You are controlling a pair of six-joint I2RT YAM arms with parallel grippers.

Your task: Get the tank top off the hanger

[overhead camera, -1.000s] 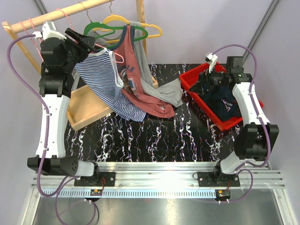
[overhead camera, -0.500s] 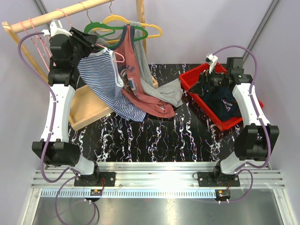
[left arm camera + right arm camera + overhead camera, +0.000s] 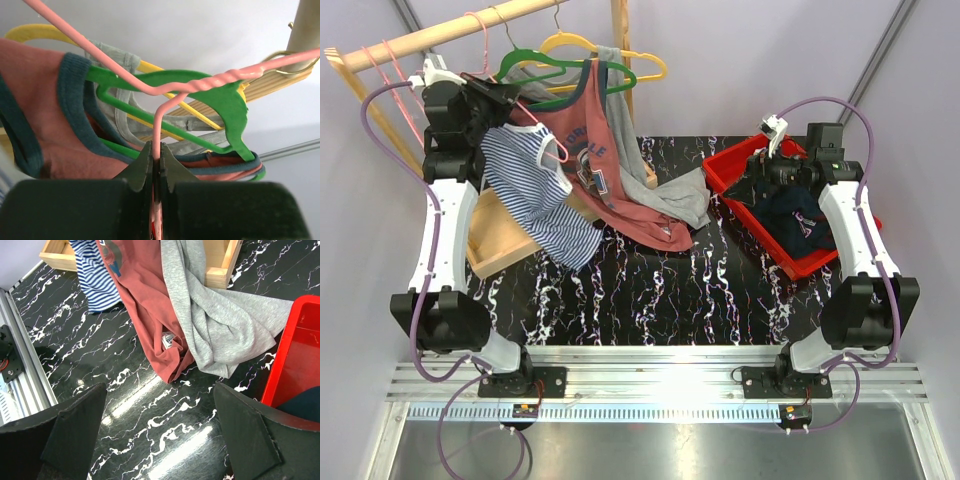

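1. The left end effector (image 3: pixel 503 93) is pressed together on the thin wire of the pink hanger (image 3: pixel 558 152), up beside the rail (image 3: pixel 430 35).
2. The striped top (image 3: pixel 535 190) hangs on that hanger, below the left end effector and a little to its right. Its straps are at the wire, and its long axis slants down to a hem over the black table top.
3. The right end effector (image 3: pixel 765 165) is spread wide and holds nothing. It sits above the red bin (image 3: pixel 725 178), well apart from the top.
4. The left arm is nearer but is busy holding the hanger. I judge the free right arm must cross over and draw the top down, away from the left end effector.
5. The left wrist view shows the pinch itself (image 3: pixel 156 155), with the wire (image 3: pixel 215 82) passing between shut jaws and green and yellow hangers just beyond. No stripes show there.
6. The right wrist view shows only the striped hem (image 3: pixel 92 280), touching the red top (image 3: pixel 145 315), and no hanger.
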